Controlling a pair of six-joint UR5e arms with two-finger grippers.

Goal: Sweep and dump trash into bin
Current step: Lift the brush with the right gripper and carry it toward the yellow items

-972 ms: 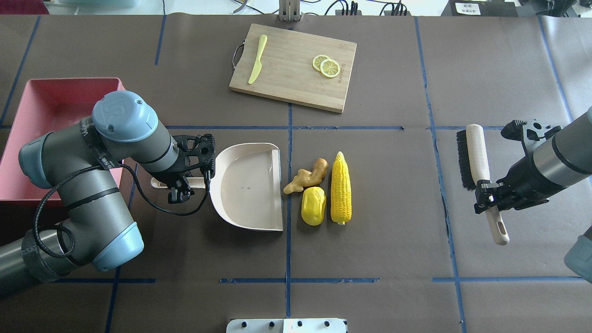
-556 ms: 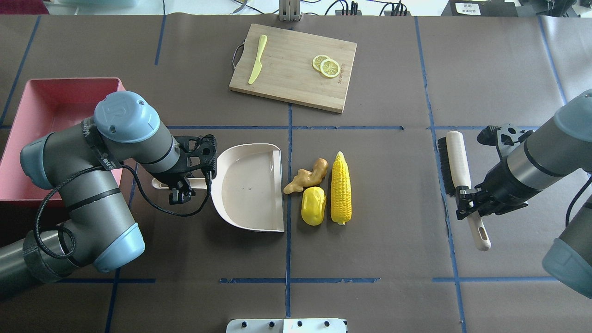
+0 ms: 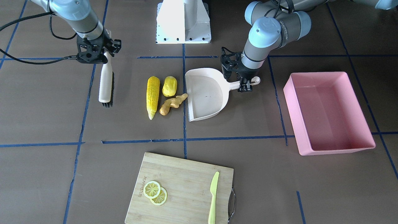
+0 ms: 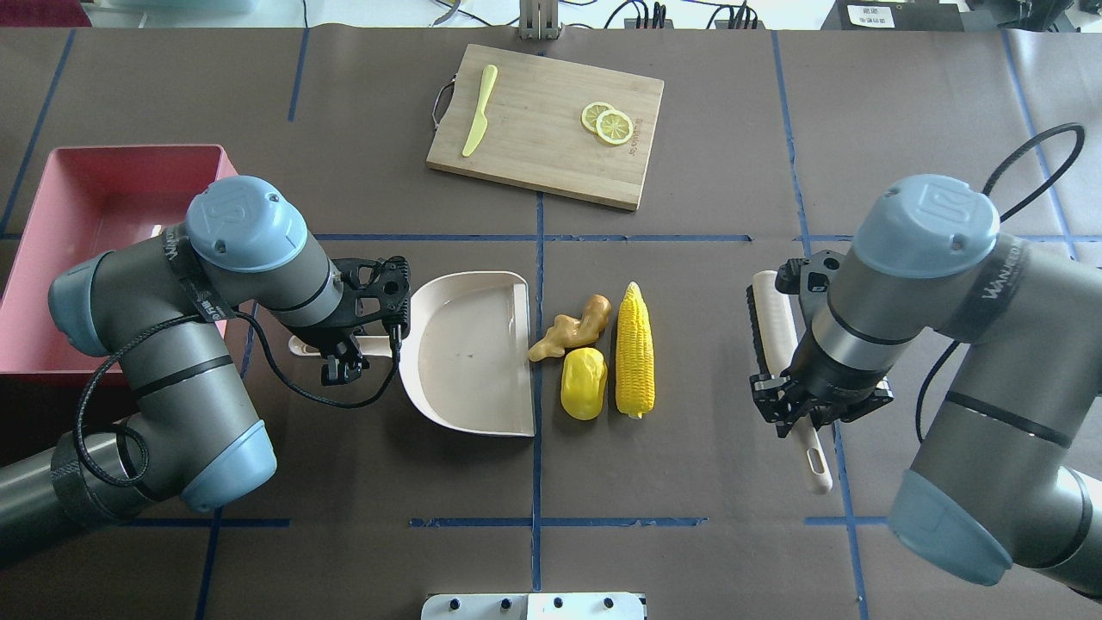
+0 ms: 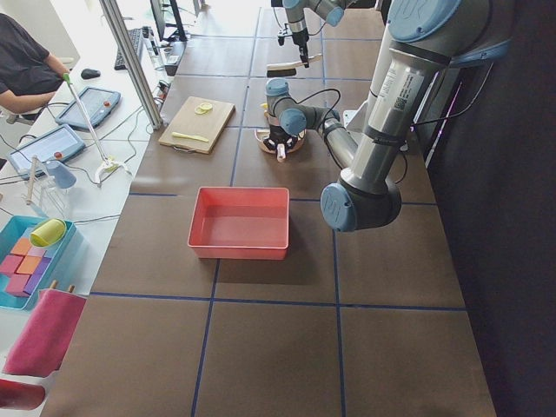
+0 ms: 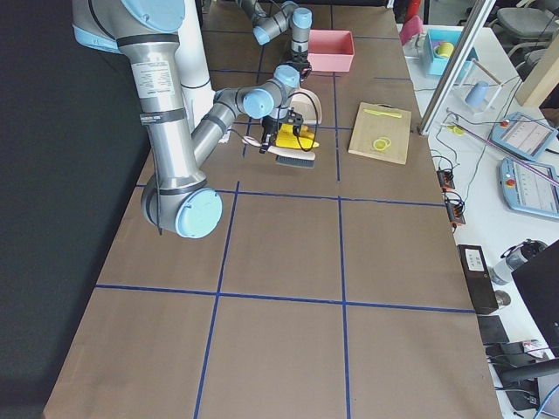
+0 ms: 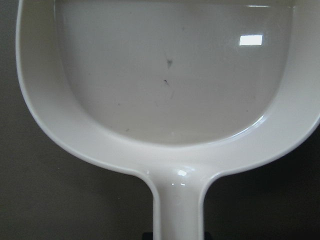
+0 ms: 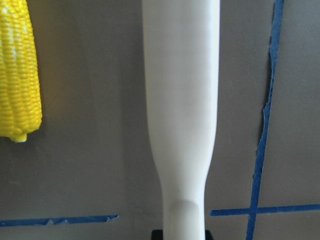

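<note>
The bin [image 3: 337,148] is sitting well apart from the dustpan [image 4: 465,353], on the dustpan's handle side, and is holding none of the trash. The dustpan is lying flat with its open edge facing away from the bin. The left gripper [image 4: 343,346] is clamping the dustpan's handle. The brush [image 3: 105,81] is held above the table, parallel to the dustpan's open edge, beyond the trash, with its bristles facing the dustpan. The right gripper [image 4: 796,412] is clamping the brush handle. The corn cob [image 4: 634,353] is lying between dustpan and brush, parallel to the open edge. The ginger root [image 4: 572,327] and the lumpy vegetable [image 4: 584,383] are lying between the corn cob and the dustpan, just beside its open edge.
</note>
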